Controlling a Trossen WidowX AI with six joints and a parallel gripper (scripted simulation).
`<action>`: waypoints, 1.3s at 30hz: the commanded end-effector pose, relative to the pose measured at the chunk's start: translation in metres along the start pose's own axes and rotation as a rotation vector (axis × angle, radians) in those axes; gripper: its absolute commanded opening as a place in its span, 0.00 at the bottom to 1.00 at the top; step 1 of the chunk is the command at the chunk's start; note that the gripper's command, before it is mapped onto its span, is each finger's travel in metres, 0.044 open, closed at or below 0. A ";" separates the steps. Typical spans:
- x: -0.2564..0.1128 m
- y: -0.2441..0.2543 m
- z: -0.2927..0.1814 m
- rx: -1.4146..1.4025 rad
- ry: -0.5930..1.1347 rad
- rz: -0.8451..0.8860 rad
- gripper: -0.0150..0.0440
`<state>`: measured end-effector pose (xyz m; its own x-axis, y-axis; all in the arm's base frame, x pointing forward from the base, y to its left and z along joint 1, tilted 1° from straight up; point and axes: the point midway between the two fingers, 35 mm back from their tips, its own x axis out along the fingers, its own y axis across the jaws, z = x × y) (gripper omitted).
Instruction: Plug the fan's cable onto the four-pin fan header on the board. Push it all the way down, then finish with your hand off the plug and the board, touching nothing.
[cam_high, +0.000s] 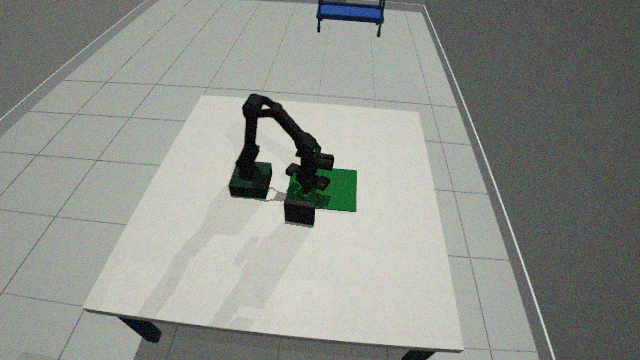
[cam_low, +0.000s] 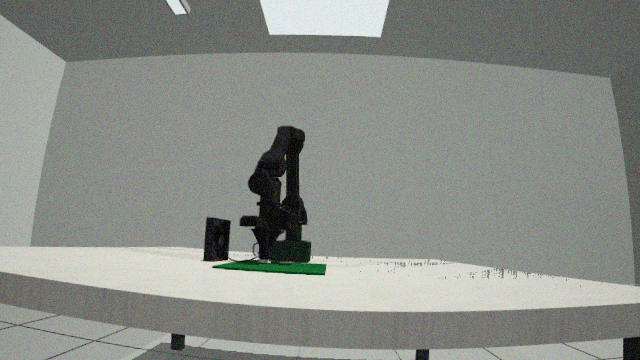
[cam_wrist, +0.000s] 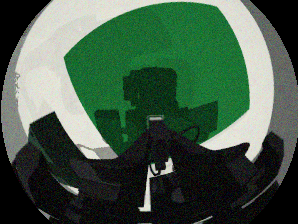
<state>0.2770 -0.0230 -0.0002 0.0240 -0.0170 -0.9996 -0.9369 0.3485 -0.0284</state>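
Observation:
My gripper (cam_high: 306, 192) (cam_low: 265, 258) (cam_wrist: 157, 132) points down over the green board (cam_high: 342, 187) (cam_low: 300, 269) (cam_wrist: 210, 50) and is shut on the fan's plug. The small pale plug (cam_wrist: 156, 118) shows right at the fingertips, low at the board's surface. The header is hidden or too small to make out, so I cannot tell how deep the plug sits. The black fan (cam_high: 300, 213) (cam_low: 217, 240) stands upright beside the board. Its thin cable (cam_low: 242, 260) runs from the fan to the fingers.
The arm's dark base block (cam_high: 250, 182) (cam_low: 295, 251) stands on the white table (cam_high: 360, 280) (cam_low: 400, 295), beside the board. The fan stands close to the gripper. Dark shadows of the arm and gripper fall across the board in the wrist view.

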 end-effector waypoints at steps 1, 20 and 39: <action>0.004 0.000 0.000 -0.003 -0.001 -0.001 0.25; -0.008 -0.001 0.000 0.000 -0.001 0.000 0.69; -0.053 0.004 0.119 -0.003 -0.012 -0.001 0.69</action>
<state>0.3064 0.0532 0.0501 0.0260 -0.0104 -0.9996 -0.9373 0.3473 -0.0280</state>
